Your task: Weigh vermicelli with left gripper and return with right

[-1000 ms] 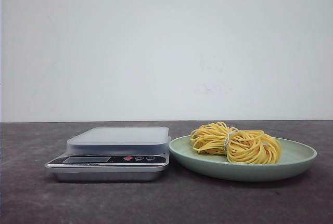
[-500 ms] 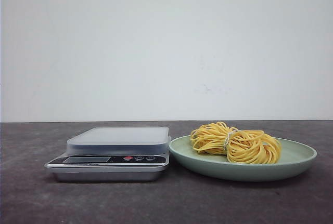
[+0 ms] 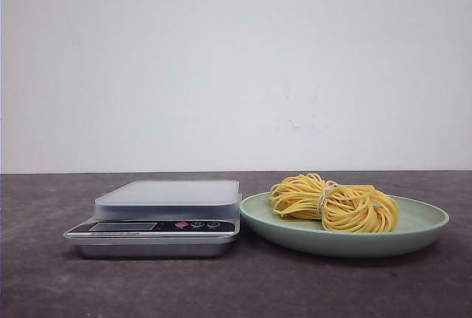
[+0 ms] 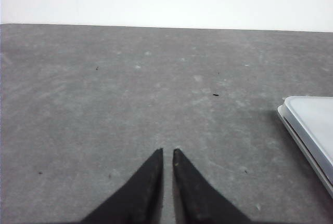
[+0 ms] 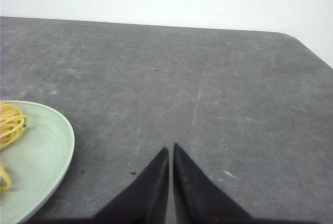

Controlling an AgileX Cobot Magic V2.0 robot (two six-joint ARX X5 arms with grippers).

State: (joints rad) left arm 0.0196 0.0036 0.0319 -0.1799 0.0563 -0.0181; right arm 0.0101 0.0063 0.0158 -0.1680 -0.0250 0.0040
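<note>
One dark grey worktop (image 3: 44, 288) carries two things side by side: one pale green plate (image 3: 420, 223) and, just left of it, one silver kitchen scale (image 3: 166, 211) with a bare platform. On the plate lies one vermicelli (image 3: 333, 204) bundle, tied with a whitish band. The left hand (image 4: 167, 154) and right hand (image 5: 170, 150) are both pinched nearly closed, holding nothing.

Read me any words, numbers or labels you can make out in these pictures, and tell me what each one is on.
No text can be read anywhere.
Scale: the display is blank or too dim, and the marks beside the front-panel buttons are too small and blurred.
Plate, vermicelli and table: no writing shows.
Wrist views: no text either.
</note>
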